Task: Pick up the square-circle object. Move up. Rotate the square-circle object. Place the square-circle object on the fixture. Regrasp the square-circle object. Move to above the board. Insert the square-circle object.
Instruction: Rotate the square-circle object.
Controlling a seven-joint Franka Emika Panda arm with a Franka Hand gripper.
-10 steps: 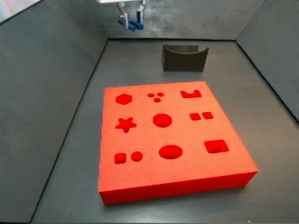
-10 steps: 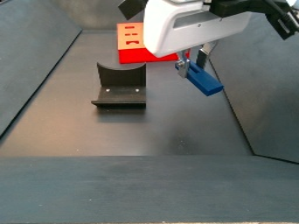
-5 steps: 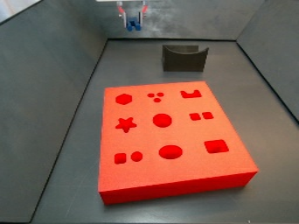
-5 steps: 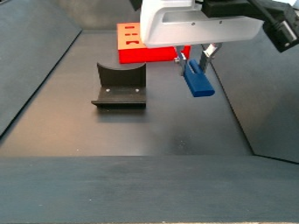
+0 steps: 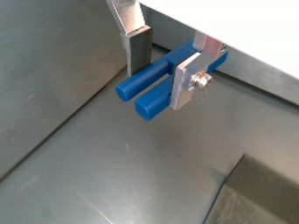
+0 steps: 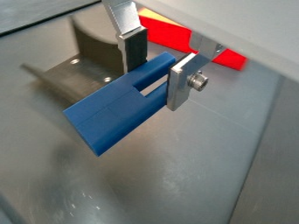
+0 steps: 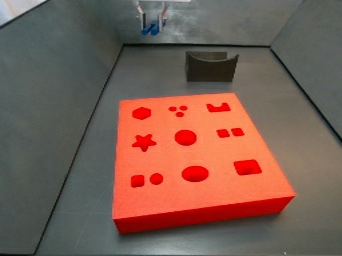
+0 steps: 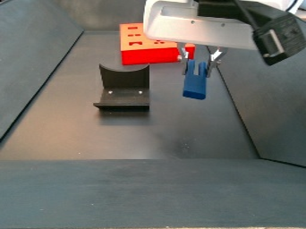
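The blue block was found clamped in the gripper, held aloft with its long axis nearly level; the fixture lay below and to one side

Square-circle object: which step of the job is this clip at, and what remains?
Pick-up and lift look done: the gripper is shut on the square-circle object, which hangs clear of the floor beside the fixture. In hand is the rotation; in a side view the block lies nearly level, pointing toward the camera. The fixture holds nothing and the board shows no blue piece, so placing, regrasping, moving over the board and inserting remain.
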